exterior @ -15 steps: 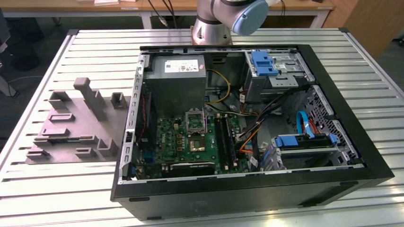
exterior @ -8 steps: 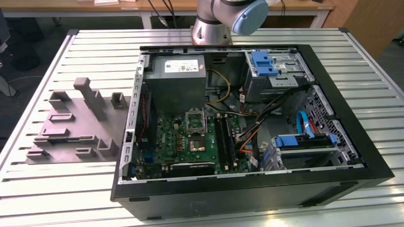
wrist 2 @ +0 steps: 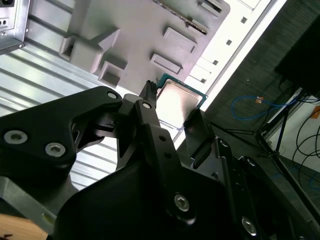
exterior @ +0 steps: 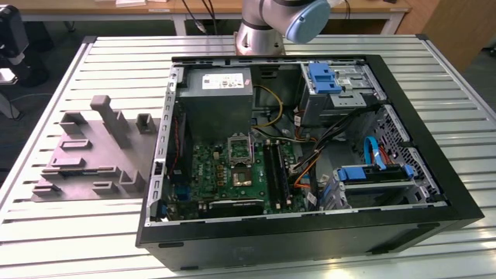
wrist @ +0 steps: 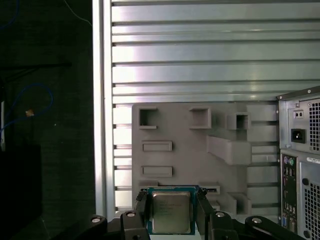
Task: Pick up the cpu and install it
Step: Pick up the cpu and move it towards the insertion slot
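My gripper point(wrist: 172, 202) is shut on the cpu point(wrist: 172, 212), a small square chip with a pale metal top and a thin green rim. One black finger point(wrist: 141, 205) presses on each of two opposite edges. In the second wrist view the same cpu point(wrist 2: 177, 102) sits between the fingertips of the gripper point(wrist 2: 172, 102), held in the air over the grey moulded tray point(wrist 2: 145, 35). The green motherboard point(exterior: 232, 174) lies inside the open computer case point(exterior: 434, 215), with the silver socket frame point(exterior: 240, 145) standing at its middle.
The grey tray point(exterior: 85, 157) with upright posts lies on the slatted table point(exterior: 69, 232) at the exterior view's left of the case. The case's rear panel point(wrist: 300, 165) is close beside the tray. Cables, drive bays and a power supply point(exterior: 220, 99) crowd the case.
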You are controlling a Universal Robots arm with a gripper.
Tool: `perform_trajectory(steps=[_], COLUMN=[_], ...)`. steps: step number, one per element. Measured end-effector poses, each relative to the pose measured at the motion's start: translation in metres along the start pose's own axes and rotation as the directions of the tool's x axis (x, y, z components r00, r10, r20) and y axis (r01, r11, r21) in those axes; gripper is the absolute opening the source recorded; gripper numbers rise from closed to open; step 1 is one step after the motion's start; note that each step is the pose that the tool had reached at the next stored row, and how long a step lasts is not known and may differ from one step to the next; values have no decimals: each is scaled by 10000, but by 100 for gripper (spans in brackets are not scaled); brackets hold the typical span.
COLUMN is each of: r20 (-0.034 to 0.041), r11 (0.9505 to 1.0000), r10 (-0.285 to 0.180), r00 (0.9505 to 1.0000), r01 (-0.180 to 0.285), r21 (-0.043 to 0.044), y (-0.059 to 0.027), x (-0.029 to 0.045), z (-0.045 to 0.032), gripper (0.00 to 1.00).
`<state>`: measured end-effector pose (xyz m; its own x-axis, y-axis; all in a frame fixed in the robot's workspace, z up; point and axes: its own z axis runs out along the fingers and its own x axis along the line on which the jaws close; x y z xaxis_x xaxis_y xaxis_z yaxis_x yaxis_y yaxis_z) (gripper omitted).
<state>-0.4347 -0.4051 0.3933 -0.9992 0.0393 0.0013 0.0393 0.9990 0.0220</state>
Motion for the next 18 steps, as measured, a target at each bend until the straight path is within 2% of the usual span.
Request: perform_trajectory(steps=[18], r20=[1], r11=[10000], r10=[0], r00=[10000], r01=[0], r21=[0], y=[2], x=[-60], z=[0], gripper=[47])
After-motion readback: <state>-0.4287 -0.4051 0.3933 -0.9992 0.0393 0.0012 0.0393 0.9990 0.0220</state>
